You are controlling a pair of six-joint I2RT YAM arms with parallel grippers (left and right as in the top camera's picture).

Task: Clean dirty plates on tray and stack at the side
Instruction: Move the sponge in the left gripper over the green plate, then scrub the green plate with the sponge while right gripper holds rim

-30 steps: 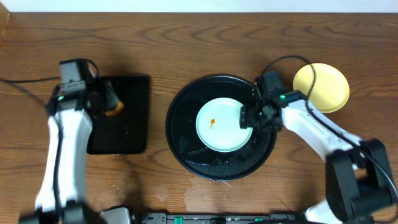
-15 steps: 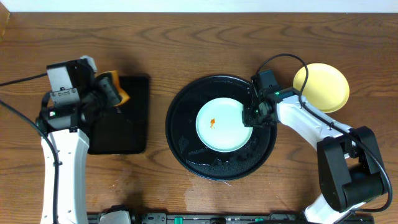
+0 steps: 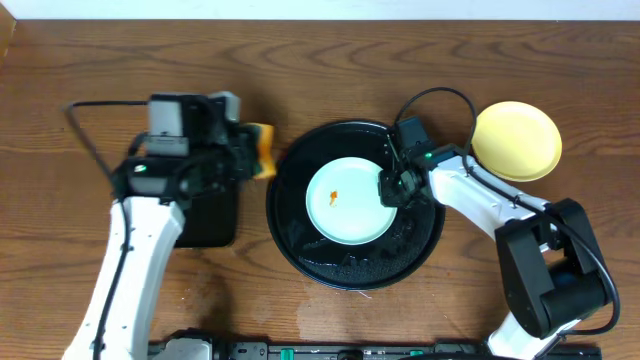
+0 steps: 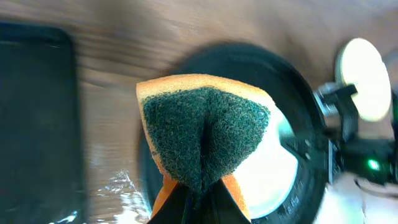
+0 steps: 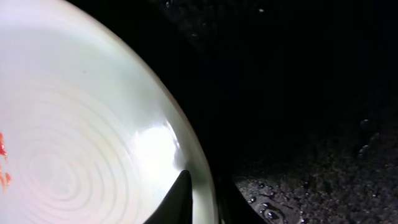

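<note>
Now the left gripper point(image 4: 198, 206) is clenching a sponge point(image 4: 205, 134), whose green scouring face is folding and bulging toward the wrist camera, with orange showing along its edges. A second ago this arm was hanging over the rectangular tray point(image 3: 205, 215). It is now reaching right and holding the sponge just beside the left rim of the round tray point(image 3: 290, 240), short of the plate.

The right gripper point(image 5: 203, 198) is pinching the right rim of the mint plate point(image 5: 74, 137), with one finger lying over the plate's inner slope and the other outside it, above the wet black tray floor. Compared with the earlier frames, the plate is sitting slightly further left inside the round tray, and the right gripper is sitting further left with it. An orange smear point(image 3: 333, 196) is showing just left of the plate's centre.

Farther off, the yellow plate point(image 3: 516, 140) is lying on the table point(image 3: 320, 60) just right of the round tray, where it was before.
</note>
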